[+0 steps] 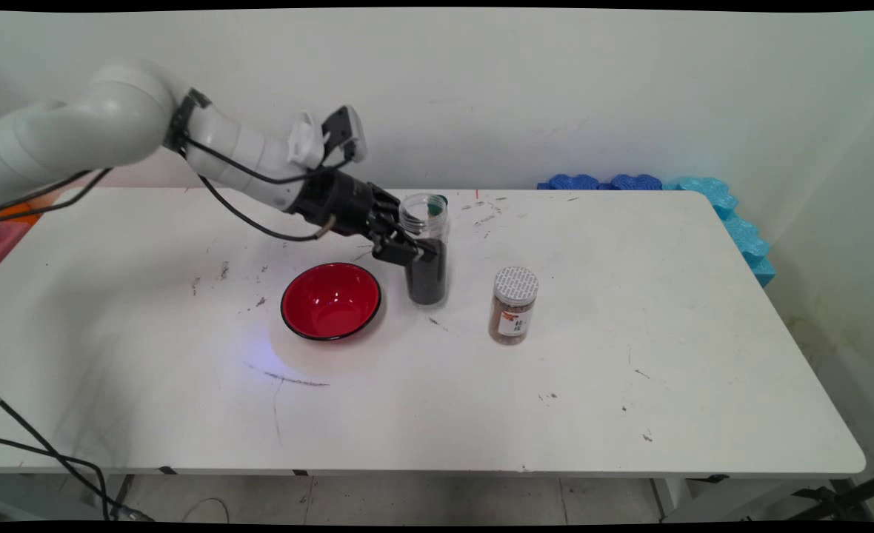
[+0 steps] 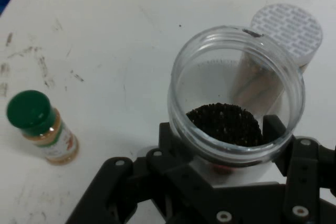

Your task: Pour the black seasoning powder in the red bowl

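Note:
My gripper (image 1: 411, 250) is shut on a clear, lidless jar (image 1: 427, 255) about half full of dark granules. In the hand view the jar (image 2: 236, 103) sits upright between the fingers (image 2: 274, 127), its open mouth facing the camera. A red bowl (image 1: 331, 300) with a black rim lies just left of the jar on the table. A brown spice jar (image 1: 514, 305) with a white patterned lid stands to the right, and its lid (image 2: 287, 28) shows past the held jar. A small green-capped bottle (image 2: 43, 128) stands behind the jar, its cap (image 1: 441, 200) just showing.
Blue foam blocks (image 1: 711, 194) line the table's far right corner and right edge. The white table (image 1: 629, 370) is scuffed with dark marks. Something pink and orange (image 1: 4, 237) sits off the left edge. Black cables (image 1: 44, 451) hang at the front left.

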Robot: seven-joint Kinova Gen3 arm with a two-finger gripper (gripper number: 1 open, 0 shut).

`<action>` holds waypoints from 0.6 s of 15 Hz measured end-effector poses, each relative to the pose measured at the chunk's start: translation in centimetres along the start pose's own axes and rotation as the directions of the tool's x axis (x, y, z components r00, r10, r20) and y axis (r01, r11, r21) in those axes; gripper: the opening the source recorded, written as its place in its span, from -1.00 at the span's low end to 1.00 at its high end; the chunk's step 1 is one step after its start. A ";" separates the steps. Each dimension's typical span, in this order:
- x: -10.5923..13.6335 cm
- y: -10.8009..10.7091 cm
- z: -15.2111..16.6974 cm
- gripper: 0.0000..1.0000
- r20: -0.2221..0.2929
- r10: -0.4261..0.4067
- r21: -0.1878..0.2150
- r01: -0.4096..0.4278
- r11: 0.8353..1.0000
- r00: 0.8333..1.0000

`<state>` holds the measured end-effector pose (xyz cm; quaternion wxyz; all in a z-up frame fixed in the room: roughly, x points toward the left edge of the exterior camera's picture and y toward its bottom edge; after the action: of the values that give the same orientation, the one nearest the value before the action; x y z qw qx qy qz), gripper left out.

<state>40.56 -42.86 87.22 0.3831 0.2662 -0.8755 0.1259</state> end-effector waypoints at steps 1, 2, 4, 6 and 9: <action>0.3 0.1 -0.8 -1.00 -0.004 0.001 -0.001 -0.001 1.000 1.000; 0.6 0.1 -1.5 -1.00 -0.007 0.003 -0.002 -0.003 1.000 1.000; 1.0 0.3 -2.9 -1.00 -0.014 0.007 -0.007 -0.007 1.000 1.000; 1.5 0.4 -4.2 -1.00 -0.021 0.011 -0.012 -0.011 1.000 1.000; 2.2 0.8 -6.6 -1.00 -0.033 0.017 -0.024 -0.018 1.000 0.999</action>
<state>42.87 -40.26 93.25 0.3994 0.2518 -0.8729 0.1231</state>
